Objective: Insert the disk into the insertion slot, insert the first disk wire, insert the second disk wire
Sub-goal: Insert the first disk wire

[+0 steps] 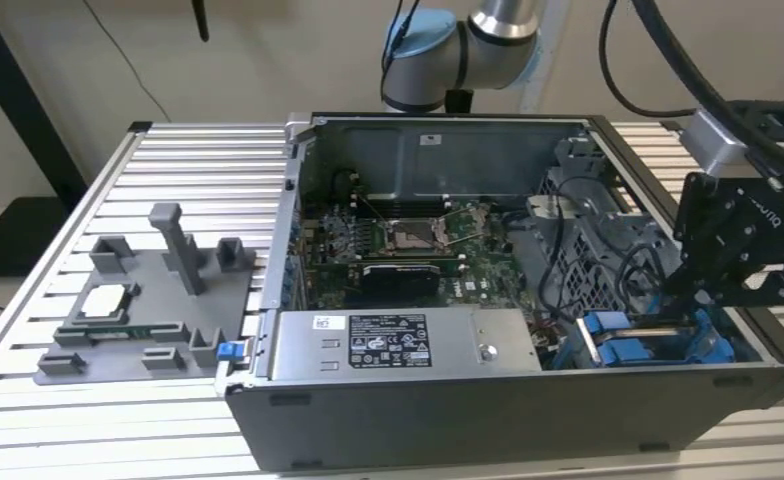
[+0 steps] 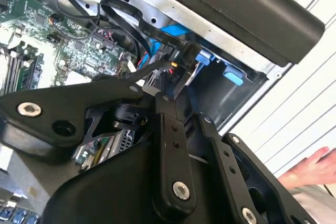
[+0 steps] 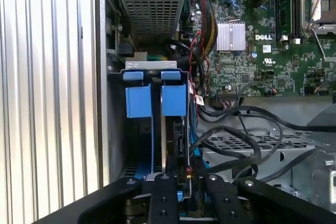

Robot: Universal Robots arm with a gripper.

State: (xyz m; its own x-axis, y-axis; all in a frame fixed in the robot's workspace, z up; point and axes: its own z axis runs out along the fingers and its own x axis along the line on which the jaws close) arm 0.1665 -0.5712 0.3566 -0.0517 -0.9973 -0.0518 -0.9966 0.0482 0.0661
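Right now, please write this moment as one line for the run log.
hand: down inside computer case, at insertion slot | nearest: black wire plug | blue latches: next to plug

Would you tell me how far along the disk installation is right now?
Done: the disk, in its blue carrier, sits in the insertion slot. In hand: the gripper is at a black wire connector beside the disk. Left: I cannot see either wire plugged in.

a robotics lab bench: slatted aluminium table (image 1: 192, 150), opened computer case (image 1: 499, 425), robot arm (image 1: 446, 55) mounted behind.
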